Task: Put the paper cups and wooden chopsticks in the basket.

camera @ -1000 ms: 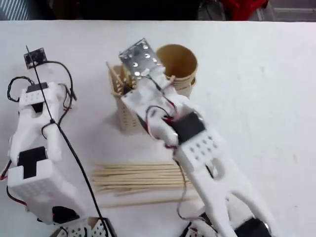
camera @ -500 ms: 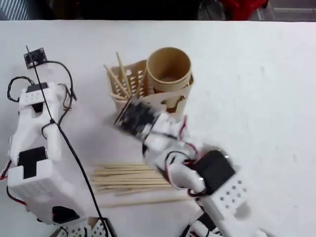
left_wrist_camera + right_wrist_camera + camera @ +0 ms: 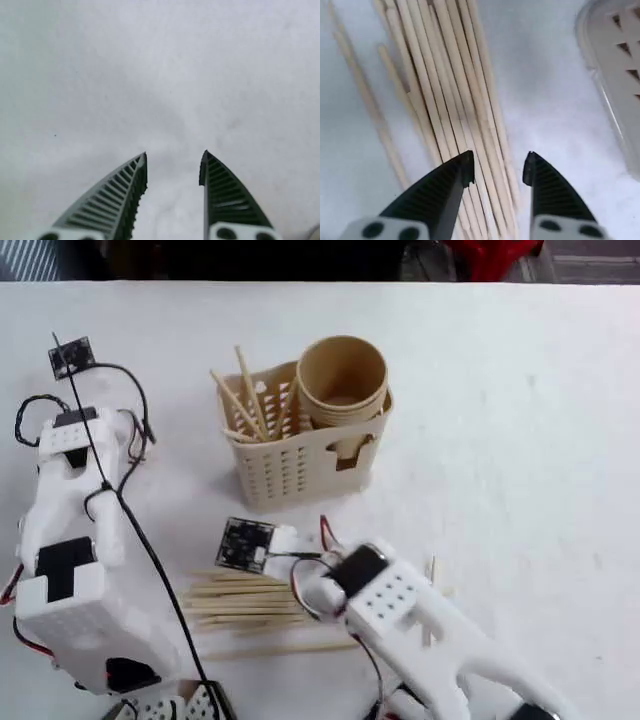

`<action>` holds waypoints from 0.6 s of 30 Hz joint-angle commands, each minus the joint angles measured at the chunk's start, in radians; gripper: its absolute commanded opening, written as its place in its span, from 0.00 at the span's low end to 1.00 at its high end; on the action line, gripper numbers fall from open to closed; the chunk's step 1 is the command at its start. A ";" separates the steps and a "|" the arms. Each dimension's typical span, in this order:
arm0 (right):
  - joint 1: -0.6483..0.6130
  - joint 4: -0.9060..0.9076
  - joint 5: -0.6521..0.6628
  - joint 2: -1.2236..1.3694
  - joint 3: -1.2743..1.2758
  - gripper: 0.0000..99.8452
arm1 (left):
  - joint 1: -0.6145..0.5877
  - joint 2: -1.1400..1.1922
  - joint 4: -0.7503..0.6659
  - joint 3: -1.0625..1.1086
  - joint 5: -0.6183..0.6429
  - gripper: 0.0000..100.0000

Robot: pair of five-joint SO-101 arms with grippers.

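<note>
A beige slotted basket [image 3: 300,465] stands mid-table with stacked paper cups [image 3: 342,380] in its right half and a few wooden chopsticks [image 3: 245,395] leaning out of its left half. Several more chopsticks [image 3: 250,602] lie in a bundle on the table in front of it. My right gripper [image 3: 496,167] hangs open just above that bundle [image 3: 455,90], with the basket's wall [image 3: 615,85] off to one side. My left gripper [image 3: 172,167] is open over bare white table, nothing between its fingers; its arm [image 3: 70,530] rests at the table's left side.
A single chopstick [image 3: 432,570] lies on the table right of the right arm [image 3: 420,640]. Black cables [image 3: 130,500] run over the left arm. The white table [image 3: 520,440] has free room to the right and behind the basket.
The right arm pulled back from above the basket toward the front and came down over the chopstick bundle. Chopsticks now stand in the basket's left half. The left arm stayed still.
</note>
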 commanded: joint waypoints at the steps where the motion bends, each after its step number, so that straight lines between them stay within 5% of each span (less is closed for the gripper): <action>1: -0.013 -0.088 0.018 0.137 -0.061 0.19 | -0.002 -0.007 -0.012 -0.002 0.003 0.18; 18: 0.021 -0.185 0.012 0.498 -0.230 0.14 | -0.002 -0.007 -0.011 -0.008 0.003 0.18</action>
